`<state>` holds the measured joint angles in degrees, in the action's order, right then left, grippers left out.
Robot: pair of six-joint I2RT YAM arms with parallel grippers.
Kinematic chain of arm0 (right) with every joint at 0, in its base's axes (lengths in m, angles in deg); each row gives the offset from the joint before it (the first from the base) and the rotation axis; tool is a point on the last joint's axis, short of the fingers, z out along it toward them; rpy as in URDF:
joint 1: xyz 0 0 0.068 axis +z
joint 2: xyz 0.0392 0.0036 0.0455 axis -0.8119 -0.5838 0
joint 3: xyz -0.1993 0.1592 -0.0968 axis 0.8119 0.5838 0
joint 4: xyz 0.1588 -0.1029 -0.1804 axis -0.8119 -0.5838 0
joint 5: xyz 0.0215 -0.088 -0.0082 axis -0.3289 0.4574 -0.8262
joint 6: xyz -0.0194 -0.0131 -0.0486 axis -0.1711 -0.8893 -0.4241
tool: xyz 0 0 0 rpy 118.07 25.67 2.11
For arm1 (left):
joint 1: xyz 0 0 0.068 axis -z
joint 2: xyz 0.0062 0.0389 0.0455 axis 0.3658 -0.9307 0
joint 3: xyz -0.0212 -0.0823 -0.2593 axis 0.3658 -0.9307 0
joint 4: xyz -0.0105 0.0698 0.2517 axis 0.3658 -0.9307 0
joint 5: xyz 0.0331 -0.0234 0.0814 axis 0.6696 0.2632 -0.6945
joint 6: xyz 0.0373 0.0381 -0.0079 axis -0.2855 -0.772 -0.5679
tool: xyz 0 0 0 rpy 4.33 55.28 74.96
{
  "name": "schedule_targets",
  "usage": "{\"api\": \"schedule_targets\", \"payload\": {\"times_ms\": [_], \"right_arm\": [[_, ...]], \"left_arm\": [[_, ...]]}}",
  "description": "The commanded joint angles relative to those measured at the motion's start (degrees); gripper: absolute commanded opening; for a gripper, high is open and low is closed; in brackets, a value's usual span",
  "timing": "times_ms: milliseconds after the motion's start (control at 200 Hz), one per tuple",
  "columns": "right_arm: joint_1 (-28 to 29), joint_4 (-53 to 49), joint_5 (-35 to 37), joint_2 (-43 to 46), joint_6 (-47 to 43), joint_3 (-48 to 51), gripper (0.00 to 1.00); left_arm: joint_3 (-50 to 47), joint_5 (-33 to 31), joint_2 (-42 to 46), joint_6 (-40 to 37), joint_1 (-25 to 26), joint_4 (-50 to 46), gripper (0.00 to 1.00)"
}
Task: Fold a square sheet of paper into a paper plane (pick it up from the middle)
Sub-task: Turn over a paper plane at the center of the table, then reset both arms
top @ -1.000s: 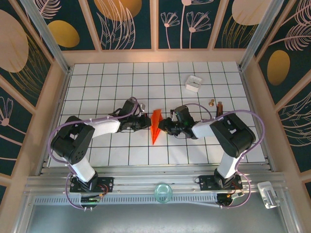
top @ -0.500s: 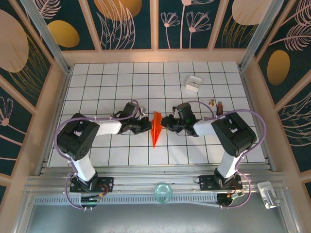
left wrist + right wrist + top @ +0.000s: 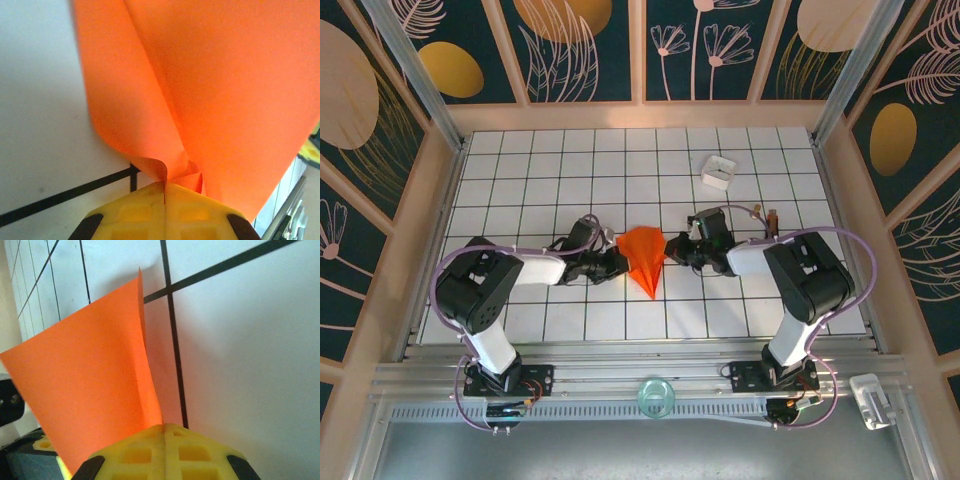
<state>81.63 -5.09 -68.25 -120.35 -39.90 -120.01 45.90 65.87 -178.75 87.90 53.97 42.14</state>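
Observation:
The orange-red paper plane (image 3: 644, 255) hangs between my two grippers near the table's middle, its wings spread wide and its nose pointing toward the near edge. My left gripper (image 3: 617, 262) is shut on the plane's left side. In the left wrist view the paper plane (image 3: 225, 90) curls up out of the closed yellow fingertips (image 3: 145, 210) of the left gripper (image 3: 165, 184). My right gripper (image 3: 678, 250) is shut on the right wing. In the right wrist view the paper plane (image 3: 90, 380) rises as a flat sheet from the right gripper (image 3: 164, 427).
A small white box (image 3: 718, 172) lies at the back right. Two small brown items (image 3: 765, 214) sit just behind the right arm. A clear round object (image 3: 656, 396) rests on the front rail, and a white device (image 3: 873, 398) sits at the lower right.
The plane was a narrow upright dart; now its wings are spread wide. Both grippers have drawn apart while still holding the paper.

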Motion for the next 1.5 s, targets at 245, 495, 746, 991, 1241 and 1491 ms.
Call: {"api": "schedule_targets", "payload": {"times_ms": [245,495,746,991,1241,1491], "right_arm": [[-0.10,-1.03,-0.99,1.22,-2.07,1.53,0.01],[-0.31,-2.35,-0.95,2.22,-2.46,1.21,0.14],[-3.76,-8.13,-0.61,8.13,-5.22,0.52,0.23],[-10.89,-25.60,17.14,23.40,-16.59,-1.85,0.36],[-12.10,-25.42,53.29,32.38,-25.62,-2.54,0.90],[-16.41,-5.57,66.84,26.00,-33.30,6.93,0.99]], "left_arm": [[-0.58,3.17,-0.75,4.01,-0.41,6.85,0.02],[2.05,3.81,-1.03,2.39,-0.36,4.44,0.19],[1.69,0.79,3.94,-0.48,-1.01,-0.31,0.41],[1.02,-11.12,19.28,-8.19,-5.94,-6.53,0.65],[-1.71,-45.35,36.87,-22.24,-10.27,-9.36,0.99],[-19.41,-68.90,44.16,-41.91,-13.12,16.58,0.99]]}}
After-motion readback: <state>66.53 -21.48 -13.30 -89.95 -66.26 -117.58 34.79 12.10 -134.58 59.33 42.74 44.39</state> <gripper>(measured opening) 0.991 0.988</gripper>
